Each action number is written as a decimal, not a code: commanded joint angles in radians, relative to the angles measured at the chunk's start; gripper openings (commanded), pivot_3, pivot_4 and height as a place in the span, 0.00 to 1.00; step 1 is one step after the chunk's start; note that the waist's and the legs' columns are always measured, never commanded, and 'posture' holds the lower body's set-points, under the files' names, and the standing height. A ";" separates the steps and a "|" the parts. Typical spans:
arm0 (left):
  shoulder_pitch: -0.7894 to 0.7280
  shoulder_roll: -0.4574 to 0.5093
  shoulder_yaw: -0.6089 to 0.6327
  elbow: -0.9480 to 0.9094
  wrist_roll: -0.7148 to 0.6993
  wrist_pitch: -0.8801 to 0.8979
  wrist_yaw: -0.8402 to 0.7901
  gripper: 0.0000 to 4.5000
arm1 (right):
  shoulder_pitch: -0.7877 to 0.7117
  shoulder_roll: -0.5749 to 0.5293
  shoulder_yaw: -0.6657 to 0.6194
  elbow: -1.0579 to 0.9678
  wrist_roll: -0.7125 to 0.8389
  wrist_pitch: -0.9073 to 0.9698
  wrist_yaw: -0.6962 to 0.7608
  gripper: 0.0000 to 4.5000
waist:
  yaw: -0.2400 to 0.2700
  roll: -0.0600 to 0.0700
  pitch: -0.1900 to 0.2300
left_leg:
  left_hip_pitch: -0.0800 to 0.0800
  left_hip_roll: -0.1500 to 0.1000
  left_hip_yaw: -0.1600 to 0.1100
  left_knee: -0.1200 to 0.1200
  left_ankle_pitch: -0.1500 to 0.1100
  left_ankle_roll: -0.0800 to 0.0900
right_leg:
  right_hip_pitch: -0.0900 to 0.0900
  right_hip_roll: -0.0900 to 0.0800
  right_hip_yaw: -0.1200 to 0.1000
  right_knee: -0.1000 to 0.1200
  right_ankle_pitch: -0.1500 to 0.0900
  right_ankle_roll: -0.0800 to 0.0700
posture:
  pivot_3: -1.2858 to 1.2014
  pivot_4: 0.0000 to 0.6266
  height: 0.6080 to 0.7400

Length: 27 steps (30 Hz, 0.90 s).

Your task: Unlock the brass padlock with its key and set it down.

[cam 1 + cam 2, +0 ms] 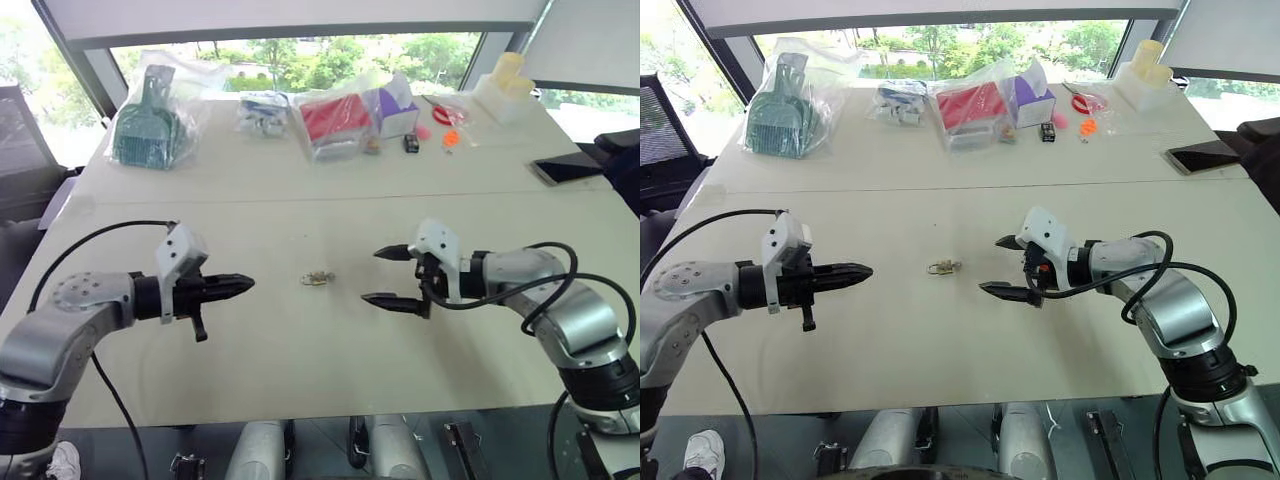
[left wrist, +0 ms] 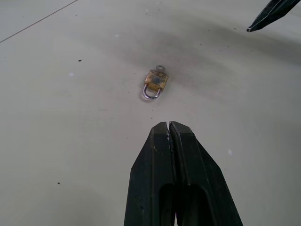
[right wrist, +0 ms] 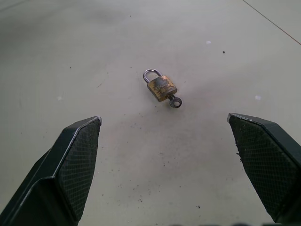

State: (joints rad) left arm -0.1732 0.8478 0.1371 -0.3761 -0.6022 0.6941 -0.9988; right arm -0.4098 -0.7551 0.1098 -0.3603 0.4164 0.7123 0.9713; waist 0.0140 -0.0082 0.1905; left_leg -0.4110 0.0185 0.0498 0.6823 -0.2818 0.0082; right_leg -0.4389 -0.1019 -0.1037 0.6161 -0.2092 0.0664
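Brass padlock flat on counter, shackle closed, key stuck in bottom end. Left of padlock: left tool clenched, tip aimed at padlock, well apart, holding nothing. Right of padlock: right tool released, fingers spread wide, padlock centered between them but farther ahead, no contact. Beyond padlock at far counter edge: bagged goods, green scoop, red pouch, phone far right of padlock.

You've got one brass padlock, one key in it, two grippers, roughly four bagged items, one phone on the table
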 commanded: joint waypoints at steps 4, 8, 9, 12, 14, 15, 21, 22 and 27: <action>-0.035 -0.008 0.032 0.007 -0.038 -0.017 -0.014 0.00 | -0.008 -0.005 -0.008 -0.040 0.005 -0.016 -0.003 0.99 | 0.000 0.000 0.000 | 0.000 0.000 0.000 0.000 0.000 0.000 | 0.000 0.000 0.000 0.000 0.002 0.003 | 0.52 0.24 1.00; -0.048 -0.006 0.025 0.010 -0.039 -0.013 -0.009 0.00 | -0.006 -0.010 -0.014 -0.044 0.003 -0.019 -0.005 0.99 | -0.001 0.000 0.000 | 0.000 0.000 0.000 0.000 0.000 0.000 | 0.000 0.000 0.000 0.000 0.002 0.003 | 0.52 0.24 1.00; -0.053 -0.007 0.019 0.015 -0.033 -0.017 -0.008 0.00 | -0.005 -0.010 -0.017 -0.044 0.001 -0.022 -0.007 0.99 | -0.001 0.000 0.000 | 0.000 0.000 0.000 0.000 0.000 0.000 | 0.000 0.000 0.000 0.000 0.002 0.003 | 0.52 0.24 1.00; -0.061 -0.010 0.004 0.021 -0.020 -0.026 -0.006 0.00 | -0.001 -0.004 -0.019 -0.040 -0.004 -0.031 -0.018 0.99 | -0.001 0.000 0.000 | 0.000 0.000 0.000 0.000 0.000 0.000 | 0.000 0.000 0.000 0.000 0.002 0.003 | 0.52 0.24 1.00; -0.062 -0.006 -0.002 0.019 -0.016 -0.029 -0.007 0.00 | 0.001 0.004 -0.013 -0.039 -0.008 -0.033 -0.029 0.99 | -0.001 0.000 0.000 | 0.000 0.000 0.000 0.000 0.000 0.000 | 0.000 0.000 0.000 0.000 0.002 0.003 | 0.52 0.24 1.00; -0.062 -0.005 -0.003 0.018 -0.015 -0.028 -0.006 0.00 | 0.001 0.007 -0.012 -0.041 -0.007 -0.032 -0.034 0.99 | -0.001 0.000 0.000 | 0.000 0.000 0.000 0.000 0.000 0.000 | 0.000 0.000 0.000 0.000 0.002 0.003 | 0.52 0.24 1.00; -0.066 -0.014 -0.013 0.038 -0.003 -0.042 -0.003 0.00 | -0.002 0.011 -0.007 -0.045 -0.005 -0.035 -0.040 0.99 | 0.000 0.000 0.000 | 0.000 0.000 0.000 0.000 0.000 0.000 | 0.000 0.000 0.000 0.000 0.002 0.003 | 0.52 0.24 1.00; -0.070 -0.016 -0.024 0.048 0.007 -0.054 -0.008 0.00 | -0.006 0.013 -0.008 -0.042 -0.007 -0.036 -0.043 0.99 | 0.000 0.000 0.000 | 0.000 0.000 0.000 0.000 0.000 0.000 | 0.000 0.000 0.000 0.000 0.002 0.003 | 0.52 0.24 1.00; -0.102 -0.030 -0.066 0.095 0.044 -0.100 -0.027 0.00 | -0.005 0.015 -0.014 -0.039 -0.012 -0.044 -0.059 0.99 | 0.000 0.000 0.000 | 0.000 -0.001 0.000 0.000 0.000 0.000 | 0.000 0.000 0.000 0.000 0.002 0.003 | 0.52 0.24 1.00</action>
State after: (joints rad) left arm -0.2525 0.8194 0.0702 -0.2824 -0.5711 0.6218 -1.0150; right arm -0.4057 -0.7449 0.1124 -0.3694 0.4058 0.6884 0.9201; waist 0.0135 -0.0083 0.1905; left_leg -0.4110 0.0175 0.0502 0.6826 -0.2817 0.0082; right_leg -0.4385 -0.1016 -0.1037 0.6166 -0.2070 0.0698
